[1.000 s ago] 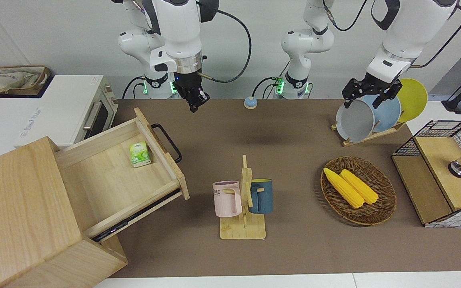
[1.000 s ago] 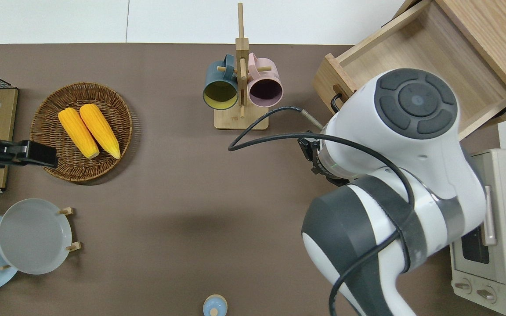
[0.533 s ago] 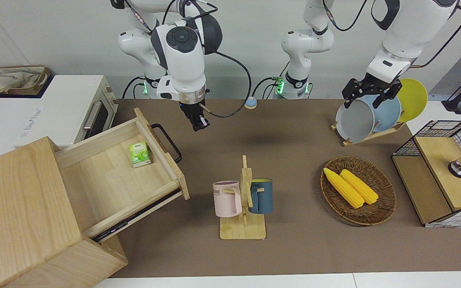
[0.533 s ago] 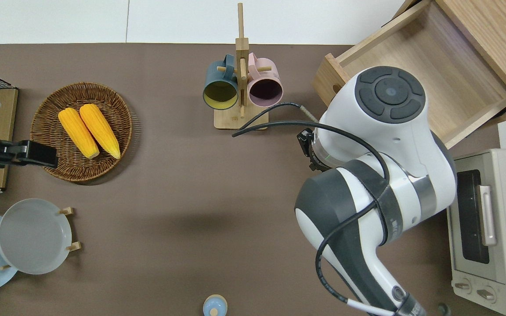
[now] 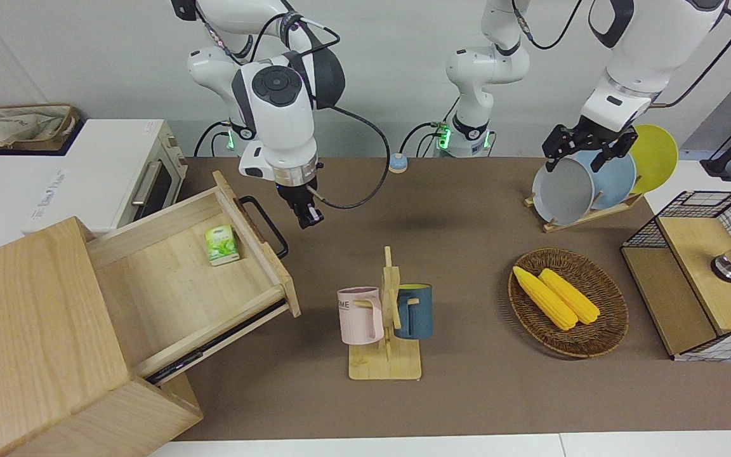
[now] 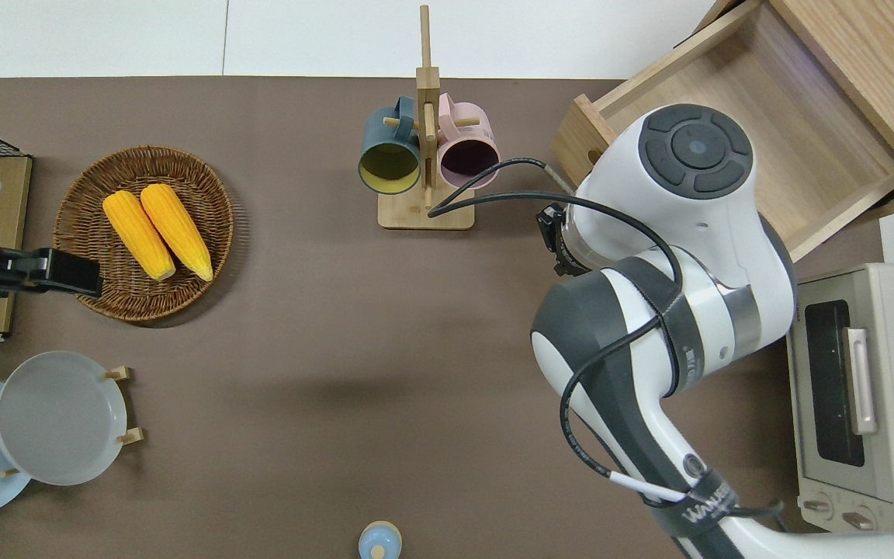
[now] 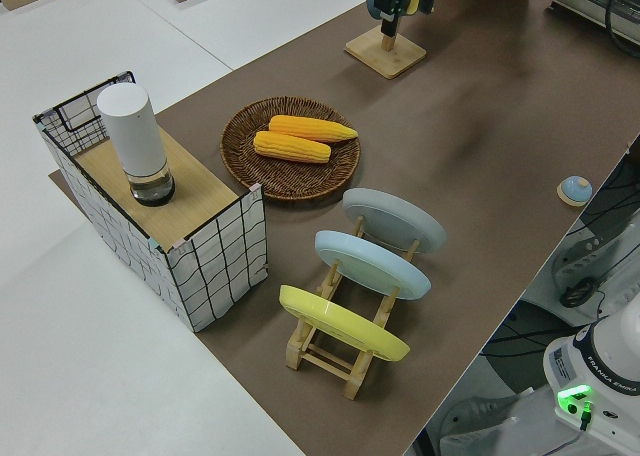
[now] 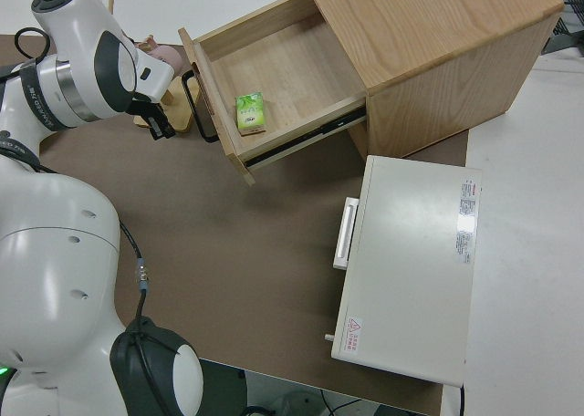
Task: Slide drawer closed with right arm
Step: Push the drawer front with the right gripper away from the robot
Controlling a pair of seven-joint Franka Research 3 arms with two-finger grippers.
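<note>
The drawer (image 5: 175, 279) of the pale-wood cabinet (image 5: 29, 330) stands pulled far out, with a small green box (image 5: 221, 244) lying in it. Its black bar handle (image 5: 265, 225) faces the middle of the table. My right gripper (image 5: 309, 219) points down with its fingers together, holding nothing. It is low over the brown mat, just beside the handle on the side toward the left arm's end, with a small gap between them. In the right side view the gripper (image 8: 160, 124) sits close to the handle (image 8: 193, 106). In the overhead view the arm hides part of the gripper. The left arm is parked.
A wooden mug rack (image 5: 386, 317) with a pink and a blue mug stands close by, farther from the robots than the right gripper. A white toaster oven (image 5: 118, 171) stands beside the cabinet. Toward the left arm's end are a corn basket (image 5: 568, 301), a plate rack (image 5: 584, 181) and a mesh box (image 5: 702, 273).
My right gripper has come down and moved toward the drawer's handle, away from the robots' base. The drawer has not moved. The left arm is still.
</note>
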